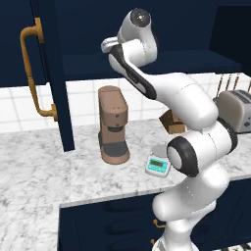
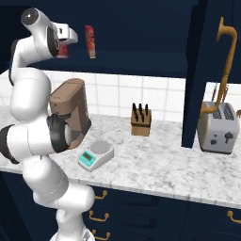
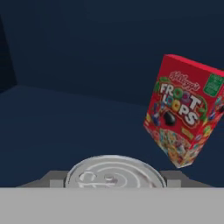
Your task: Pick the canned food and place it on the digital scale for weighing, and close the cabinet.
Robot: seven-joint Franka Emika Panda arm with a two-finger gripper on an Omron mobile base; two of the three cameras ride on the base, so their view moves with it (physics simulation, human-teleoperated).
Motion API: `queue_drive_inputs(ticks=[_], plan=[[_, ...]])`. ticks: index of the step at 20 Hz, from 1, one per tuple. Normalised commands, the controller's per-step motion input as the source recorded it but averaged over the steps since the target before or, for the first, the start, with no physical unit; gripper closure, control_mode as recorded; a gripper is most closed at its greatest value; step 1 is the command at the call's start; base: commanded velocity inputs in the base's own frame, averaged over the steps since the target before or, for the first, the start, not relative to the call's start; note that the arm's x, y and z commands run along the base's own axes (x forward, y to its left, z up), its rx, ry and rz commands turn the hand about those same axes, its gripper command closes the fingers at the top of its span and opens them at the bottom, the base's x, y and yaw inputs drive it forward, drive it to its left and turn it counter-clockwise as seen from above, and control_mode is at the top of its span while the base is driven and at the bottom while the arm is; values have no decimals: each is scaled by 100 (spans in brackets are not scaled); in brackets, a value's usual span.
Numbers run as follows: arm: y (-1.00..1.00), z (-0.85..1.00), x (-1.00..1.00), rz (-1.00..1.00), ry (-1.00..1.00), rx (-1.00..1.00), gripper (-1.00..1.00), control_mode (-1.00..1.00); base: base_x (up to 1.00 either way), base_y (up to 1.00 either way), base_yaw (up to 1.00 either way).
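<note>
End effector (image 2: 63, 49), upper left, grip state indiscernible over canned food (image 3: 115, 173); swinging out risks toppling cereal box (image 3: 186, 109).

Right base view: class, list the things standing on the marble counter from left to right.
coffee machine → digital scale → knife block → toaster

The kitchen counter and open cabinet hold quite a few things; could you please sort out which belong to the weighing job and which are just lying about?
Belongs to the job:
- canned food, right at the gripper inside the cabinet
- digital scale on the counter
- cabinet, doors open

Just lying about:
- cereal box in the cabinet
- coffee machine
- toaster
- knife block
</note>
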Motion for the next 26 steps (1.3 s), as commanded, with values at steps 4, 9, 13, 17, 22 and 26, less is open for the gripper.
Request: queue_drive_inputs(ticks=[4, 9, 13, 17, 22, 26], plan=[[-4, 8, -91, 0, 0, 0, 100, -100, 0, 0, 0], [-40, -5, -100, 5, 0, 0, 100, -100, 0, 0, 0], [-59, -14, -100, 7, -2, 0, 100, -100, 0, 0, 0], [-64, -53, -100, 22, -4, 0, 100, -100, 0, 0, 0], [-74, -47, -96, 22, -14, 19, 100, -100, 0, 0, 0], [-56, -61, -36, 17, -24, 34, 100, -100, 0, 0, 0]])
